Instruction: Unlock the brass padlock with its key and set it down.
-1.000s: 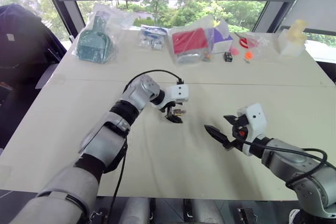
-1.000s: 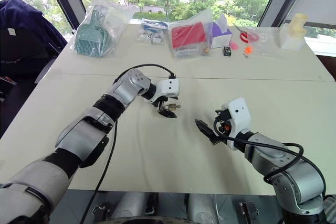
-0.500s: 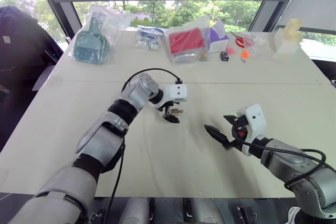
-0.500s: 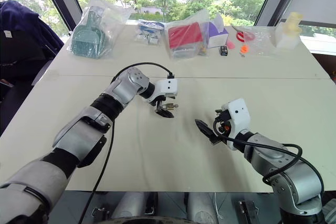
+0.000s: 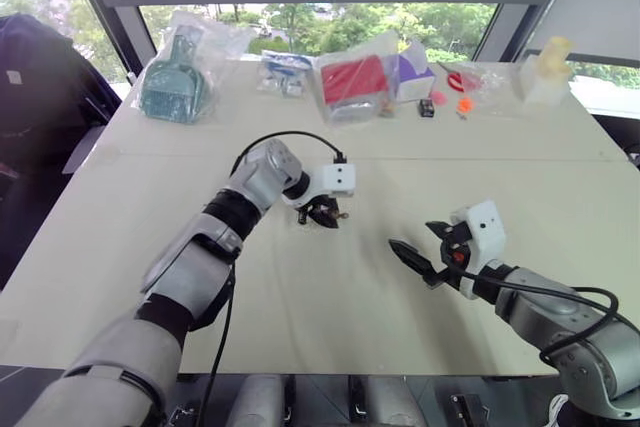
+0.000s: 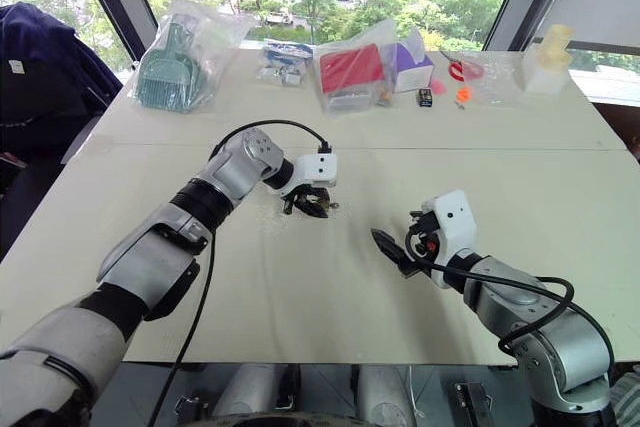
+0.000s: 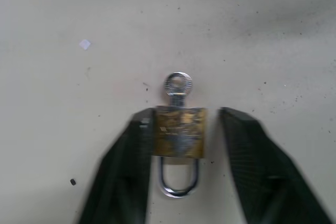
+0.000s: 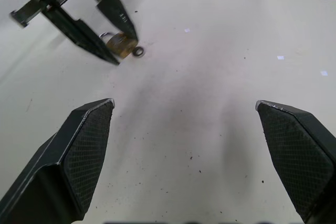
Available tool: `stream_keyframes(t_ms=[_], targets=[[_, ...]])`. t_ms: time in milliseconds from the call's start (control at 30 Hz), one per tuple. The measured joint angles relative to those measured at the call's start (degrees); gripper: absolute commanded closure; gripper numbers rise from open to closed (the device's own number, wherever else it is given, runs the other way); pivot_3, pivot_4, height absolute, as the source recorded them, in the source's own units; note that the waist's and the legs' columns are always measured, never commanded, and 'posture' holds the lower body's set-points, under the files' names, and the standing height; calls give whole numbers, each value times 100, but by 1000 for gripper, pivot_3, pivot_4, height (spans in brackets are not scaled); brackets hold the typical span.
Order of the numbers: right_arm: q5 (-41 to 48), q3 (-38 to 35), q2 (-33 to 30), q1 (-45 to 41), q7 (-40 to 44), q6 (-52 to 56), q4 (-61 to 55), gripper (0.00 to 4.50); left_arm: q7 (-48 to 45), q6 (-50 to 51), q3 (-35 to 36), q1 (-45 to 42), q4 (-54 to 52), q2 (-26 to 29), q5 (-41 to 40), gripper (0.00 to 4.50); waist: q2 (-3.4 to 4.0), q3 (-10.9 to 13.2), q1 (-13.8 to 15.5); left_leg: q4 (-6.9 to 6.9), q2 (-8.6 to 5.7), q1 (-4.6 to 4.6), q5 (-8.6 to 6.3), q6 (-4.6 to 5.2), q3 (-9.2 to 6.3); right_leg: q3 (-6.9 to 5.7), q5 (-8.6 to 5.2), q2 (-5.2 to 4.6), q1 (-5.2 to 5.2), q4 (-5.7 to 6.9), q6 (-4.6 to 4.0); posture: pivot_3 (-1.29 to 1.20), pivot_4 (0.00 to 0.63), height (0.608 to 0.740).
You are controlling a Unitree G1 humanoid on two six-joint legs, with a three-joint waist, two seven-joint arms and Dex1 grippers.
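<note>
We found the brass padlock (image 7: pixel 179 132) lying flat on the table (image 5: pixel 330 317), near its middle. The key (image 7: pixel 178 84) was seated in the keyway end, its round bow pointing away from the left gripper (image 7: pixel 182 114). The silvery shackle (image 7: pixel 179 179) lay back between that gripper's fingers and appeared closed.

We judged the lock to be light, rigid and smooth-sided, liable to slip or pivot under a poor pinch. Its flat brass flanks offered the only sound hold. The shackle was too thin and rounded to trust, and the key must be left free for turning.

The left gripper was closing around those flanks. In the left wrist view one finger (image 7: pixel 131 150) pressed the body, while the other showed a sliver of a gap, so we rated the grip as not yet made.

The right gripper (image 8: pixel 184 104) stood well apart from the lock, its jaws spread wide and holding nothing, facing the lock. We judged that the key's small bow would demand a precise fingertip pinch from it.
</note>
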Motion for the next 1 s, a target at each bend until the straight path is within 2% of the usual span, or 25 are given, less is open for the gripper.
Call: stream_keyframes(t_ms=[100, 233, 400, 567, 833, 933, 1000], targets=[[0, -6, 38, -30, 2, 11, 0, 0, 15, -19, 3, 0, -6, 37, -1, 3803, 0, 0, -12, 0, 0, 2, 0, 0, 0, 0, 1, 0, 0, 0, 0, 0, 150, 740], [452, -137, 437, -432, -111, 147, 25, 0, -3, -224, 343, 78, -70, 176, -259, 3803, 1, 5, -68, 0, 6, -18, 1, -2, 0, 1, 8, 1, -25, 6, 2, 0, 150, 740], [1915, -785, 847, -1714, -726, 646, 480, 0, -225, -924, 1361, -45, -986, 101, -1399, 3803, 1, 11, -6, -5, 2, -52, 8, -13, 1, -1, 13, -16, -56, 4, 0, 0, 150, 740], [3583, -1118, 534, -2275, -1343, 895, 816, 0, -321, -1654, 1589, -8, -1573, 515, -1608, 3803, 6, 8, 27, -23, 1, -49, 6, -12, 1, -2, 13, -19, -54, -7, -1, 0, 150, 740], [4633, -1045, 86, -2306, -2009, 754, 1131, 0, -166, -2389, 1469, 224, -1815, 558, -1489, 3803, 5, 9, 19, -11, -2, -44, 6, -12, 2, -1, 13, -23, -42, -6, -2, 0, 150, 740], [4740, -900, 9, -2287, -2129, 657, 1202, 850, -82, -2594, 1371, 223, -1793, 542, -1392, 3797, 5, 9, 15, -11, -1, -43, 6, -11, 2, -2, 13, -19, -43, -3, -2, 0, 150, 740], [4779, -806, -34, -2274, -2225, 628, 1272, 1819, -82, -2636, 1353, 223, -1792, 542, -1393, 3797, 5, 9, 14, -12, -1, -43, 6, -11, 2, -2, 13, -17, -43, -3, -2, 0, 150, 740]])
